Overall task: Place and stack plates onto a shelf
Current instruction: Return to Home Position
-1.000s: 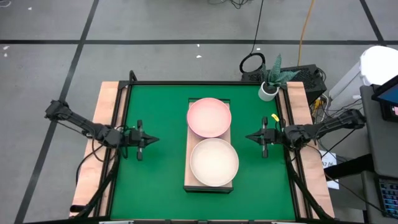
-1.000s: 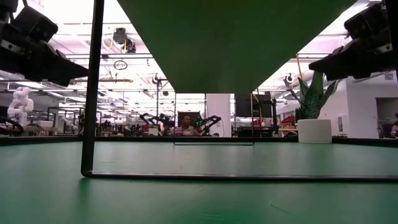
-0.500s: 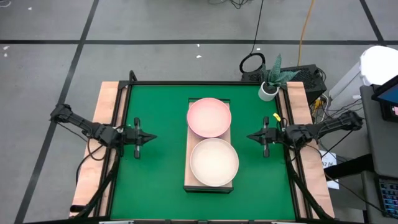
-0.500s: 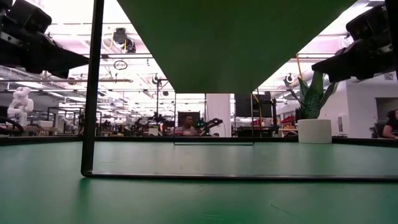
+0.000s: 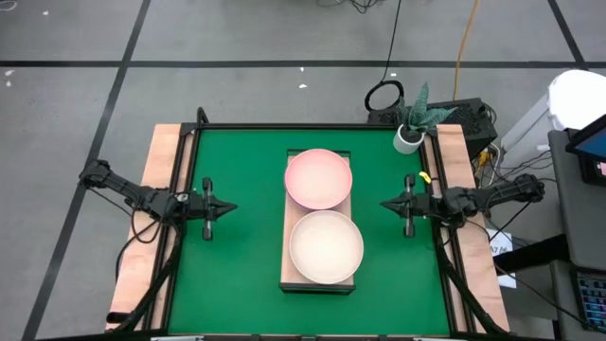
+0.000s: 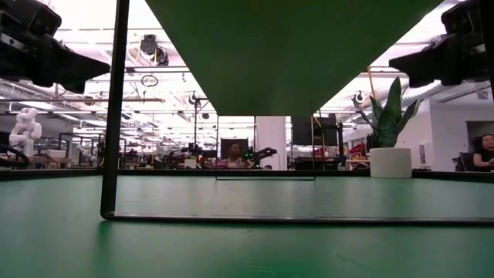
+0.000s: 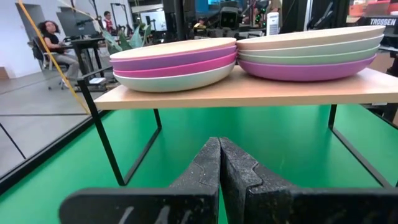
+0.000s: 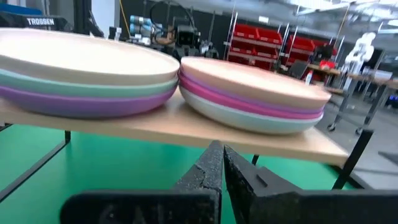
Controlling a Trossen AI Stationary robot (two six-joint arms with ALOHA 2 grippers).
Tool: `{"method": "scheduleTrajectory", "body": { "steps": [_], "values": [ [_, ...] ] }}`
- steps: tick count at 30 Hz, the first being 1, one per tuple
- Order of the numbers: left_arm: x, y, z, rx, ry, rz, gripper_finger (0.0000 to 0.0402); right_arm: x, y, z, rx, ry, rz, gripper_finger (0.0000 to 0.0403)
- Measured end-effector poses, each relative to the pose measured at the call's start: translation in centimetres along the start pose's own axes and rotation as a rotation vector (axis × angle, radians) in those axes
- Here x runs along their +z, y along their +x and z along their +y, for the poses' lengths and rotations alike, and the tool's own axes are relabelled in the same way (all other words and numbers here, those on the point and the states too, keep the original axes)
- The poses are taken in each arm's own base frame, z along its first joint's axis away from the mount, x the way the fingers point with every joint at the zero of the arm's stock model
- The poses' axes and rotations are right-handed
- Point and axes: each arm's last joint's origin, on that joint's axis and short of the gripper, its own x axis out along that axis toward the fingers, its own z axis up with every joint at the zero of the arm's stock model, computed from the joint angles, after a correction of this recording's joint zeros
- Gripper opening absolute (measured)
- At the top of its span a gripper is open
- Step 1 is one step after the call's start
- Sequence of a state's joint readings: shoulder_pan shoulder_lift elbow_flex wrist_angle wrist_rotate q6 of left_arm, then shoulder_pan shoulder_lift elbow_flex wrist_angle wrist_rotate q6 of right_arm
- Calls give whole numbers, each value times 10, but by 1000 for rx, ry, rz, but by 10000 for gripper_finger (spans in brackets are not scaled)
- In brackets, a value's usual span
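The shelf (image 5: 285, 248), a light-wood board on thin black legs (image 6: 114, 116), stands mid-table. Two stacks of plates rest on it. The far stack (image 5: 318, 178) has a pale pink plate on top. The near stack (image 5: 326, 247) has a cream plate on top. The wrist views show the coloured layers of the pink-topped stack (image 7: 174, 62) (image 8: 252, 93) and the cream-topped stack (image 7: 311, 53) (image 8: 81, 78). My left gripper (image 5: 233, 206) (image 7: 219, 142) hovers shut left of the shelf, pointing level at it. My right gripper (image 5: 383, 204) (image 8: 217, 148) hovers shut on the shelf's right, likewise level.
A potted plant (image 5: 409, 133) stands at the table's far right corner. Wooden side strips (image 5: 156, 218) (image 5: 466, 208) flank the green mat. Bare green mat (image 5: 246, 265) lies on both sides of the shelf and under it (image 6: 262, 197). People sit in the room beyond.
Both arms have risen slightly. Both grippers stay shut. The plates and the shelf have kept still.
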State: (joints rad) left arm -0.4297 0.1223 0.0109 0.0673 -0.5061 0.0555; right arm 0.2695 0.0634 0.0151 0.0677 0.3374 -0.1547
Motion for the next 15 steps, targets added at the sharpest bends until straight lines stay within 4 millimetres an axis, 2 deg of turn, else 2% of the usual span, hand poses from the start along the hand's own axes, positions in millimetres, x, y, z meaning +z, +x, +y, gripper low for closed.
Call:
{"method": "scheduleTrajectory", "body": {
  "steps": [8,11,15],
  "values": [
    [0,0,1,9,15,2,1,3,-3,-1,16,-98,-48,0],
    [0,1,2,29,30,3,1,4,-3,-5,-24,-103,-51,0],
    [0,2,5,61,42,1,1,3,-2,-8,11,-109,-58,0]
  ]
}}
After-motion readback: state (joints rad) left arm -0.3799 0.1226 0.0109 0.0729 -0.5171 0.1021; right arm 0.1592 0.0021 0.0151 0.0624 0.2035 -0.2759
